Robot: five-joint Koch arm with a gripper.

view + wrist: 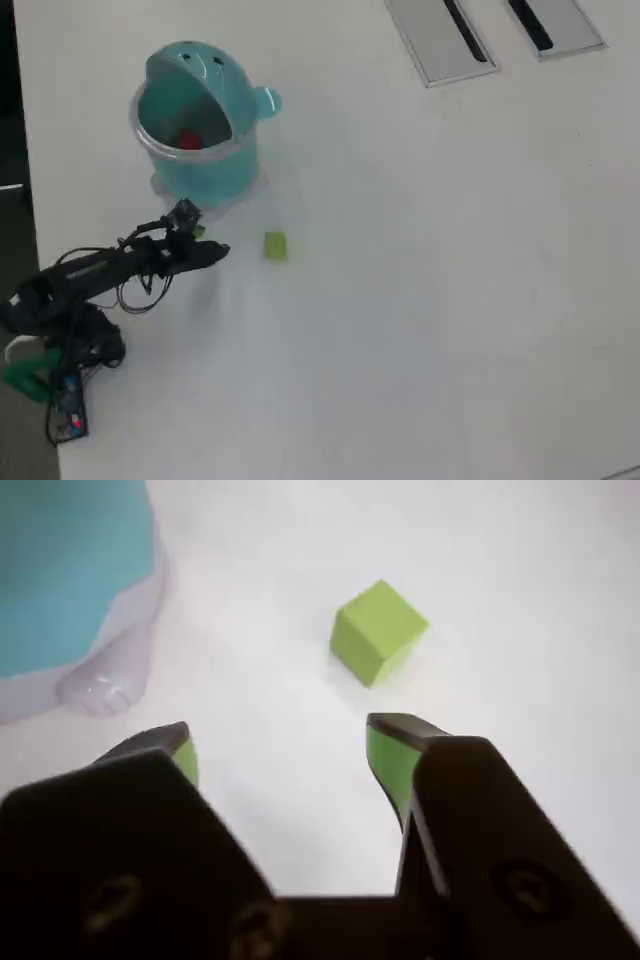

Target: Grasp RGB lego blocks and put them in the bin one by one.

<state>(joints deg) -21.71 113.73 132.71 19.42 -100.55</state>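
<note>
black two-fingered claw (285, 742) with green pads on its fingertips stands with its jaws spread wide and nothing between them in the wrist view, hanging over the plain white table (540, 600). in the overhead view the claw (215, 250) sits at the end of the thin black arm (110, 268), and its separate fingers are too small to make out there.

no brand, label or readable writing shows on anything. the only marking is the simple face on the domed flip lid (190, 60) of the round teal plastic bin (215, 175), and its features are too small to read clearly.

the small yellow-green cube-like plastic block (377, 630) lies on the table ahead of the open fingers, apart from both tips, turned so a corner faces the camera. from overhead the same block (275, 246) rests just to the right of the claw and below the bin.

a small red block (190, 140) shows inside the bin's open mouth, partly hidden by the clear rim. no blue block can be picked out in either view.

in the wrist view the bin (70, 570) is cut off at the top left edge, blurred, with a clear foot or knob (105, 685) at its base. two grey slotted panels (440, 35) sit at the top of the overhead view, cut by the frame.
</note>
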